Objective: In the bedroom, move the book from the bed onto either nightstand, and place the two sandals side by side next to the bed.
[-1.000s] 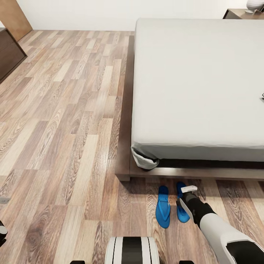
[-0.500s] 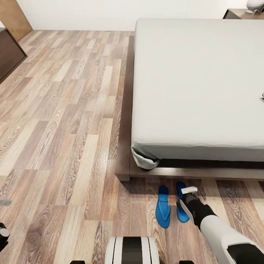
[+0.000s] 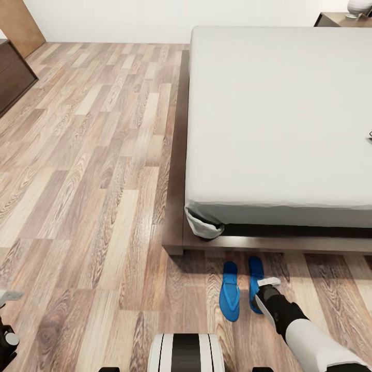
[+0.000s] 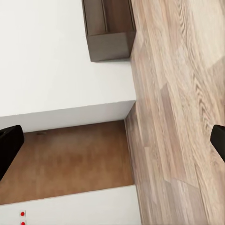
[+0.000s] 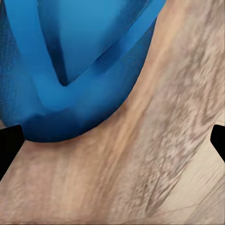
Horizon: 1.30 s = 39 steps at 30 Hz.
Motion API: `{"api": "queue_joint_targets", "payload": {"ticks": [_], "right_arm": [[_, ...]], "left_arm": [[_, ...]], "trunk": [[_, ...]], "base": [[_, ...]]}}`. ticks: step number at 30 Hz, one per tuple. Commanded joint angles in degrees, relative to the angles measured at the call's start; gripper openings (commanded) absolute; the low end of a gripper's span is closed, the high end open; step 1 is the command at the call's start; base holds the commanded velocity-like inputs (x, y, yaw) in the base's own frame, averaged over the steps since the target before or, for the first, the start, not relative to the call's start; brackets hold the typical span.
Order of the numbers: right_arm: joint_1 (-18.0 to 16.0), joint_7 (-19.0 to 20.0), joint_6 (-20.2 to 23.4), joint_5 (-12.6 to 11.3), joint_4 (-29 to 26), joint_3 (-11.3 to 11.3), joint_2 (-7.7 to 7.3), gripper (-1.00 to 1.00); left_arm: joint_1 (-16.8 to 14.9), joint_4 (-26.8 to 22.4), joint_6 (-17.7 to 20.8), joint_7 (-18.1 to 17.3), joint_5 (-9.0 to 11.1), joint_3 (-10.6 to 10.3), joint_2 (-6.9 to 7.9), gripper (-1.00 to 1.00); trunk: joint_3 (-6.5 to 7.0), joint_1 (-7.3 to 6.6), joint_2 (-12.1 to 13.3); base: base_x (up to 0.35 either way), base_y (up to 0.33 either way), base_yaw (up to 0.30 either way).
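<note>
Sandals were seen at the lower centre of the head view, two blue flip-flops lying side by side on the wood-plank floor (image 3: 93, 155) just in front of the bed's foot end. The left-hand sandal (image 3: 229, 298) lay fully exposed; the right-hand sandal (image 3: 255, 279) was partly covered at its near end by the right gripper (image 3: 266, 294), which was held low over it at the lower right of the frame. In the right wrist view that sandal's (image 5: 75, 65) rounded end and strap were shown very close, with the two dark fingertips (image 5: 9, 145) set wide apart at the frame edges and nothing between them. The left gripper (image 3: 6, 310) was placed at the lower left edge of the head view; in the left wrist view its fingertips (image 4: 8, 150) were likewise spread wide and empty. Farther up, the bed (image 3: 279, 119) with its pale mattress and dark frame occupied the right half. A nightstand (image 3: 333, 19) was glimpsed at the upper right corner, and a dark cabinet (image 3: 13, 75) at the upper left.
</note>
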Motion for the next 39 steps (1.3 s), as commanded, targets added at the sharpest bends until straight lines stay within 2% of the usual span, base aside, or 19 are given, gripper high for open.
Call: {"api": "queue_joint_targets", "payload": {"ticks": [1, 29, 39], "right_arm": [[3.3, 0.0, 0.5, 0.3, -0.1, 0.3, -0.06, 1.00], [3.6, 0.0, 0.7, 0.3, -0.2, 0.4, -0.05, 1.00], [3.6, 0.0, 0.7, 0.3, -0.2, 0.4, -0.07, 1.00]], "left_arm": [[0.0, 0.0, 0.2, 0.3, -0.1, -0.2, -0.03, 1.00], [0.2, 0.0, 0.2, 0.6, -0.1, -0.2, -0.32, 1.00], [0.2, 0.0, 0.2, 0.6, -0.1, -0.2, -0.31, 1.00]], "trunk": [[-0.03, -0.01, 0.0], [-0.03, -0.01, 0.0], [1.96, -0.24, 0.1]], "base": [[0.000, 0.000, 0.000], [0.000, 0.000, 0.000], [0.000, 0.000, 0.000]]}}
